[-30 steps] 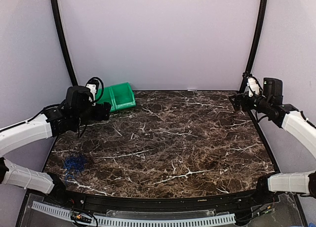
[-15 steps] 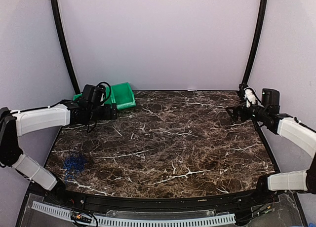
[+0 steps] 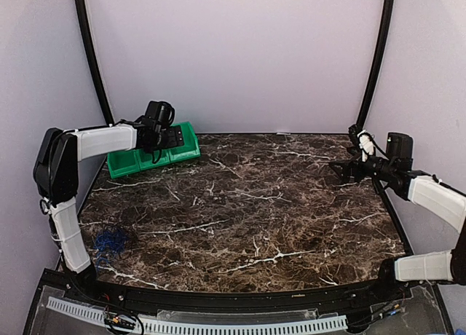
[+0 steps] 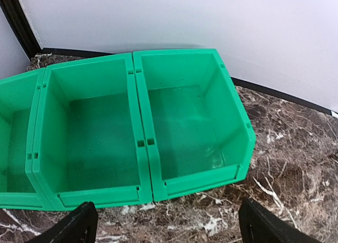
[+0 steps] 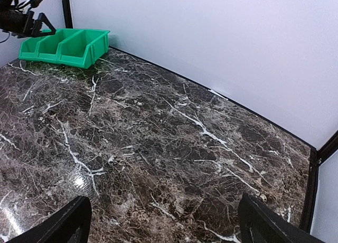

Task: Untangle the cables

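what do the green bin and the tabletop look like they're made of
The green bin: likely moulded plastic, slightly glossy; even colour, thin ribbed walls, soft reflections. The tabletop: brown marble look, polished; white veins and glare, maybe printed laminate.

No lettering, number or brand can be read from where I stand. The green bin (image 4: 142,142) has plain walls, and the marbled tabletop (image 3: 255,204) shows only its veining. A small white strip (image 5: 218,94) at the far edge of the tabletop is too small to make out. The white arm covers (image 3: 102,140) show nothing legible.
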Available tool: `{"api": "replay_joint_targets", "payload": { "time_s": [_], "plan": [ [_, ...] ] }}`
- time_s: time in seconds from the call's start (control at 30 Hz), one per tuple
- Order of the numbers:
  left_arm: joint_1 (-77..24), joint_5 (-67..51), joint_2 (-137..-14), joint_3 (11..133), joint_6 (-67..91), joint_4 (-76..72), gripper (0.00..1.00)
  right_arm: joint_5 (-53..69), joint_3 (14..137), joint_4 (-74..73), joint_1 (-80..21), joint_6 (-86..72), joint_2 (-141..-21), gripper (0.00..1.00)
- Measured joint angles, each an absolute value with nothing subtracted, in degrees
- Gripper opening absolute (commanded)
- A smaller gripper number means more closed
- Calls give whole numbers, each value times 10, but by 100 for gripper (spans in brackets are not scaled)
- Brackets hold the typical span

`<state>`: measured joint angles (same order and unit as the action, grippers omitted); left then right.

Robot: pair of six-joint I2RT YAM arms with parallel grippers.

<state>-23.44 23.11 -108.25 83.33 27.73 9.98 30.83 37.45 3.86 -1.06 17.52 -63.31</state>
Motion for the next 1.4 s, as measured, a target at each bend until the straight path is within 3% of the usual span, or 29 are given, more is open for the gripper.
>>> {"api": "replay_joint_targets", "payload": {
  "time_s": [0.53, 0.97, 1.4],
  "plan": [
    [-167, 154, -1249, 914, 204, 48, 99, 326, 373, 47, -10, 195, -648, 99],
    [-183, 93, -1235, 880, 187, 31, 95, 328, 373, 47, -10, 206, -660, 99],
    [-307, 60, -1168, 779, 209, -15, 90, 331, 373, 46, -10, 210, -665, 99]
  ]
}}
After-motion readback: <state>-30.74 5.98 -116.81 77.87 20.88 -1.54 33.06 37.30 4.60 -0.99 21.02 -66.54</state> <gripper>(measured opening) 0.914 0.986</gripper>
